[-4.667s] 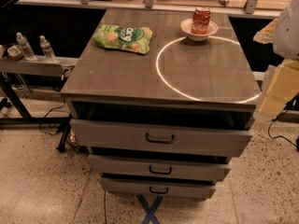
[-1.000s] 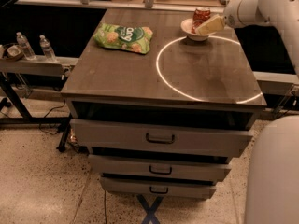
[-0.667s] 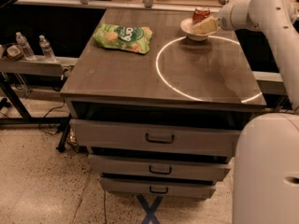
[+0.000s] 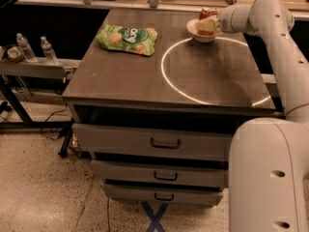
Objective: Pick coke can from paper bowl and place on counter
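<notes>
The coke can [image 4: 208,12] stands upright in the white paper bowl [image 4: 194,31] at the far right of the grey-brown counter [image 4: 145,76]. Only the can's red upper part, silver top and a strip of its red lower part show. My gripper [image 4: 207,25] reaches in from the right at bowl height, right against the can, and covers its middle part. The white arm [image 4: 270,23] arcs down from the gripper along the counter's right side.
A green snack bag [image 4: 128,37] lies at the far left of the counter. A bright ring reflection [image 4: 166,79] marks the counter's middle. Drawers [image 4: 164,141] sit below. Two water bottles [image 4: 24,47] stand on a shelf to the left. My white body [image 4: 268,178] fills the lower right.
The arm has swung in from the right edge to the bowl. Over the last second the gripper has edged further left onto the can. Can and bowl have stayed put.
</notes>
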`<state>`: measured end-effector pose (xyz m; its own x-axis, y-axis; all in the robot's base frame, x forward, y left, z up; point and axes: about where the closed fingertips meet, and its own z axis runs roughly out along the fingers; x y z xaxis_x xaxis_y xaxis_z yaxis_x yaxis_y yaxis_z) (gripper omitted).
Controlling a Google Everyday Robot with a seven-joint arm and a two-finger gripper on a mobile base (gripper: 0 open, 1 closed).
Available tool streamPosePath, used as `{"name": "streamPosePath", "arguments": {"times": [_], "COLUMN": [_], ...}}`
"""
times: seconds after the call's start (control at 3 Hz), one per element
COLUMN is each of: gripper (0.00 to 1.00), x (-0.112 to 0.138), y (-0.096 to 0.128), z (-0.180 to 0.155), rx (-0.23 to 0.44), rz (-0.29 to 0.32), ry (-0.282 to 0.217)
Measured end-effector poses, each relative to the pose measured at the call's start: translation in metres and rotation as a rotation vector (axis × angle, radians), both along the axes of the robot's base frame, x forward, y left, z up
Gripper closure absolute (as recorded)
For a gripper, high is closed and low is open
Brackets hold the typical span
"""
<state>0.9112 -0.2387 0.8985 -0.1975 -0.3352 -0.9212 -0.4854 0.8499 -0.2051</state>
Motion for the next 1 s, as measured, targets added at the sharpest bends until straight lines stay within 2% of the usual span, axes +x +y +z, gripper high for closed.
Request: {"name": "streamPosePath", "arguments": {"times": [0.33,0.67,1.0], "gripper": [0.56,0.88,1.00], "x": [0.001,-0.014,-0.031], "y": [0.009,0.034,0.053], "z": [-0.005,0.021,0.058], "rx": [0.029,0.052,0.033], "rz": [0.028,0.137,0.239], "ry": [0.012,-0.028,-0.112]}}
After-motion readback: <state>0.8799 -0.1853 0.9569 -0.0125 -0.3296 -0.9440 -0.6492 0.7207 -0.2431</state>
